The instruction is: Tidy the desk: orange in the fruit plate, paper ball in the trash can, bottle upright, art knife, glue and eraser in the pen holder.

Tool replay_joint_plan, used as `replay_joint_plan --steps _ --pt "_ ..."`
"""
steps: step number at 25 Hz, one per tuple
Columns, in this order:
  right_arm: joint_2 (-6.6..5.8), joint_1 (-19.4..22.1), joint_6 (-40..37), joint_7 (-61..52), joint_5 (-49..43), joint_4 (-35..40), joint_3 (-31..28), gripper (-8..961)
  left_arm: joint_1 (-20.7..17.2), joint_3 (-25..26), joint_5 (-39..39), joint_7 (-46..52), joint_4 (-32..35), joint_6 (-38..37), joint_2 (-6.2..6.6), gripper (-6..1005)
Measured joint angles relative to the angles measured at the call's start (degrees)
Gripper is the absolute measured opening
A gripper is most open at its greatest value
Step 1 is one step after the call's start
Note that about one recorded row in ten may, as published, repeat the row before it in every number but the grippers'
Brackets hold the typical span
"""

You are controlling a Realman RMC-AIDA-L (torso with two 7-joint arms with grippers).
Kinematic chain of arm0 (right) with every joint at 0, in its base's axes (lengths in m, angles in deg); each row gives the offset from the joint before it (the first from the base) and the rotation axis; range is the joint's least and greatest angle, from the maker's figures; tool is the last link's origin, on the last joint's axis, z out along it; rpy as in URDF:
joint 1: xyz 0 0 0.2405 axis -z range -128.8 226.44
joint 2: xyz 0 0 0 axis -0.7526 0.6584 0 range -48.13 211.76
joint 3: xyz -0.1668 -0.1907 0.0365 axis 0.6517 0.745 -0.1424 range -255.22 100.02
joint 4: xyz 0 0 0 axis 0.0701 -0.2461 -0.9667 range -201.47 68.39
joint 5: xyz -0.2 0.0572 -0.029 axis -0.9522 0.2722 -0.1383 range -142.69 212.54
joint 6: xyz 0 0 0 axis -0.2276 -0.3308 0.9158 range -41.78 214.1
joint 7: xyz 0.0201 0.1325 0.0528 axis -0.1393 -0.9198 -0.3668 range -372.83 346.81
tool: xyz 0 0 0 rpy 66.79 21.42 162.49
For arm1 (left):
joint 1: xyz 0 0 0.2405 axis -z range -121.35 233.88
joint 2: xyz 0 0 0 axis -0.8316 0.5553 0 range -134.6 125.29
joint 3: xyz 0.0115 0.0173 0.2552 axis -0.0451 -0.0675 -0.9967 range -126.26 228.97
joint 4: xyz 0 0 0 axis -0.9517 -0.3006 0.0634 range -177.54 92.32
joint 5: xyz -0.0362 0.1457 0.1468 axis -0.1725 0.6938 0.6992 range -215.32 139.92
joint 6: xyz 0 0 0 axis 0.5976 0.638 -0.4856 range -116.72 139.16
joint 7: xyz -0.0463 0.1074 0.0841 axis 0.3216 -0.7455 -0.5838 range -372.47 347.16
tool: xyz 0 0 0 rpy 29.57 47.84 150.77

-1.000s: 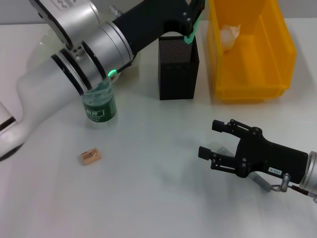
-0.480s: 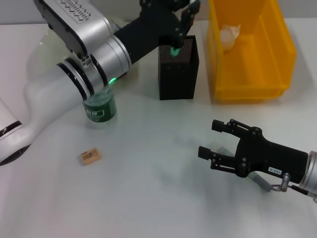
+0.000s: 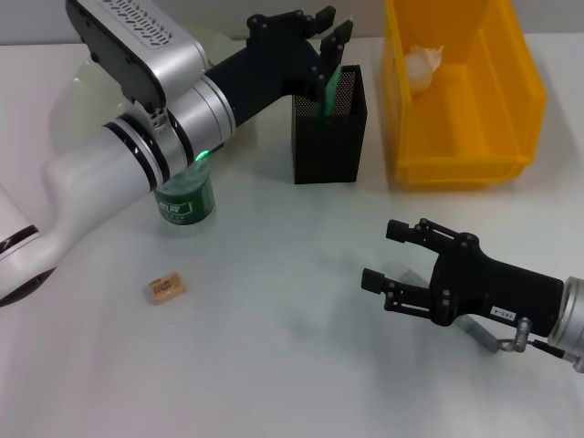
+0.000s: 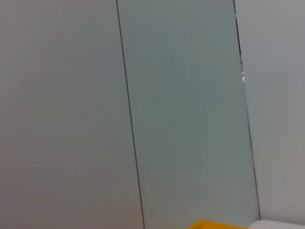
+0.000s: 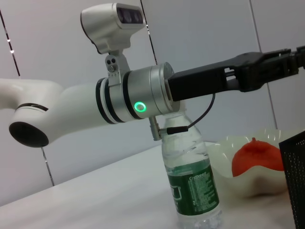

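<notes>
The pen holder (image 3: pixel 328 128) stands between the bottle (image 3: pixel 185 198) and bin (image 3: pixel 463 146), eraser (image 3: pixel 167 288) in front.

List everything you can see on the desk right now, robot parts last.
Pen holder: one, black mesh, far centre of the desk.
Green tool: one, held in the left gripper at the pen holder.
Bin: one, yellow, right of the pen holder.
Paper ball: one, white, inside the bin.
Bottle: one, clear with green label, upright, left of the pen holder.
Fruit plate: one, translucent, behind the bottle.
Orange: one, in the fruit plate.
Eraser: one, tan, near left.
Left gripper: closed on the green tool, above the pen holder.
Right gripper: open, near right.
</notes>
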Motion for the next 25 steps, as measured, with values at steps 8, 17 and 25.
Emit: replay_joint_plan --steps 8,17,25 --pt "0.00 0.06 0.00 0.15 0.00 -0.03 0.00 833 -0.46 -0.22 -0.01 0.19 0.35 -0.75 0.00 301" --pt "-0.15 0.49 -0.29 0.09 0.00 0.11 0.00 833 -7.34 2.06 12.25 16.86 9.31 -15.33 2.32 540" --pt "-0.18 0.16 -1.56 -0.03 0.00 0.32 0.00 833 -9.67 25.77 46.99 46.31 12.41 -44.38 4.73 635"
